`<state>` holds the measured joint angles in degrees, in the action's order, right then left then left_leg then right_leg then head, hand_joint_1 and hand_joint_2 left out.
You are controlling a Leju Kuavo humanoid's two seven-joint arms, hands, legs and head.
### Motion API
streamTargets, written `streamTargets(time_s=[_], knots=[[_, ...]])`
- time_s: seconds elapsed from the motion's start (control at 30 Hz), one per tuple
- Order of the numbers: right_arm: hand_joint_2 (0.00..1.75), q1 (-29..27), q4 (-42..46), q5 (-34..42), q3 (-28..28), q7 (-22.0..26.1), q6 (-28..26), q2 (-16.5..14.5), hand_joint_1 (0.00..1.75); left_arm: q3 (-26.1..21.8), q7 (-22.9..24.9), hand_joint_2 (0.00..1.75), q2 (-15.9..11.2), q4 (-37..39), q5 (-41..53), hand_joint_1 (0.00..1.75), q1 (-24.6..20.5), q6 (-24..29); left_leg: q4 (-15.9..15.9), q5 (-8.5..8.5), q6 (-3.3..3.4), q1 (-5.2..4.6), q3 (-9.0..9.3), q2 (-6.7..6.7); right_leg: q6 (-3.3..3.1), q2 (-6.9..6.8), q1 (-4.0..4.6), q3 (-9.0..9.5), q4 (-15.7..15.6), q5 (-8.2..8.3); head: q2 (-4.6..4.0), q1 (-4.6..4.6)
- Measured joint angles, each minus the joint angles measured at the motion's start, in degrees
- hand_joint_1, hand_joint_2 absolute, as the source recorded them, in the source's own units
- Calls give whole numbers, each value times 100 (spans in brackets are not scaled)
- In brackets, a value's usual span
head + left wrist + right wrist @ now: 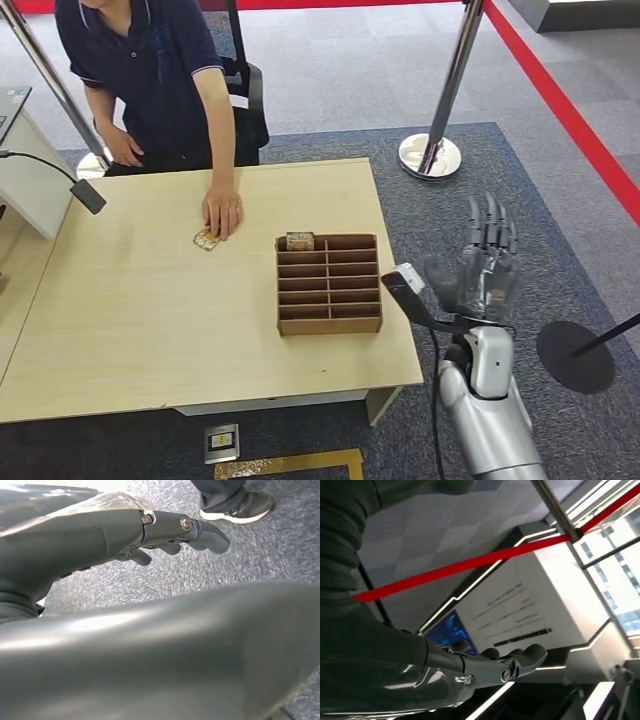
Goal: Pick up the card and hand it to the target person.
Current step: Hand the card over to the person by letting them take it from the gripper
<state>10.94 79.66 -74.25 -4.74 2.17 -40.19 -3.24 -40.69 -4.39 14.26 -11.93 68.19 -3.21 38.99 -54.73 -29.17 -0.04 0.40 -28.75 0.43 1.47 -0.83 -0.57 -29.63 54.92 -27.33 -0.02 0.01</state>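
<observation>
A small patterned card (204,239) lies flat on the light wooden table (136,320), under the fingertips of a person's hand (222,210). The person (151,70), in a dark polo shirt, sits behind the table's far edge. Another card (300,240) stands in the back left slot of a brown slotted holder (329,284). My right hand (483,265) is raised off the table's right side, fingers spread and straight, holding nothing. My left hand (170,532) hangs over grey carpet, fingers extended and empty.
Chrome stanchion posts (441,110) stand on the grey carpet beyond the table, with a red barrier belt strung from them above the floor. A black round base (575,356) lies to my right. A dark microphone arm (87,195) reaches in at the table's left. A shoe (241,505) is on the carpet.
</observation>
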Motion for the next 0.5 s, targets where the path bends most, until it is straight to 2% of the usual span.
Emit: streamTargets(time_s=[0.1,0.17,0.27,0.33,0.47,0.5], knots=[[175,-553,662,1127,1212,684,-1,-36,0,-78,17,0,4,0,-31,0,6,7,1,-2,1,0,0,0,0,0,0,-1,-1,-1,0,0],[175,-858,877,1907,1956,936,0,-75,0,-103,36,0,4,0,-38,0,7,6,1,-4,0,0,0,1,0,0,0,0,-1,-2,0,1],[175,-1205,834,2859,2865,995,133,-110,0,-143,51,0,8,0,-35,0,7,3,2,-7,-2,0,3,3,-1,0,1,0,-2,-3,-1,1],[175,-1293,449,3234,3446,911,375,-124,0,-172,49,0,11,-1,-18,0,6,-8,2,-7,-3,1,5,2,1,0,1,3,-3,-3,0,1],[175,-1384,-481,3271,4429,616,632,-139,0,-189,36,0,13,0,31,0,9,-26,3,-7,-3,0,4,6,4,0,-1,6,-2,-6,-1,1],[175,-1377,-738,3259,4587,630,647,-125,0,-190,21,44,13,0,37,0,8,-36,4,-8,-4,2,8,10,3,1,1,5,-2,-6,-1,-1]])
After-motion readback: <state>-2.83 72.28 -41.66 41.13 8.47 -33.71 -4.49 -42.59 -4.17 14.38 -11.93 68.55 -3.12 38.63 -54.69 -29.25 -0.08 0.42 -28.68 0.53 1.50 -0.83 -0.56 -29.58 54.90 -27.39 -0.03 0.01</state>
